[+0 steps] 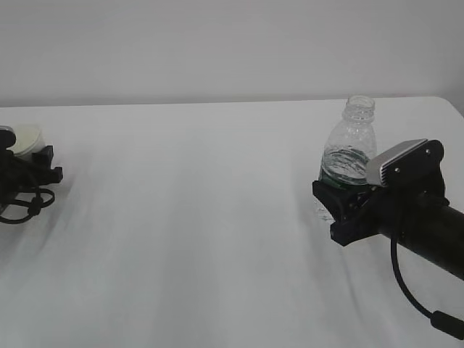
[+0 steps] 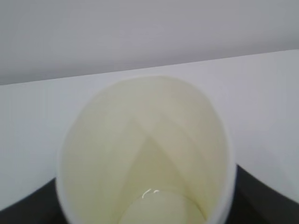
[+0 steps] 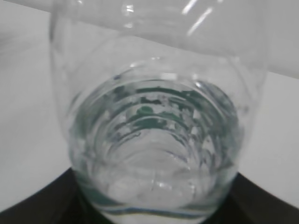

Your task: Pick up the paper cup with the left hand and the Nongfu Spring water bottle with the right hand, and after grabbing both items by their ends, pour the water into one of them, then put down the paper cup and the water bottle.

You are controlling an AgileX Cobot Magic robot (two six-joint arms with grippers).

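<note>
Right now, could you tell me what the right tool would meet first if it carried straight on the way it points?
The Nongfu Spring water bottle: it already sits between the right tool's jaws, filling the right wrist view. Beyond it, only bare table shows.

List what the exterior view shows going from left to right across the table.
left hand at the paper cup → bare stretch of table → Nongfu Spring water bottle → right hand
</note>
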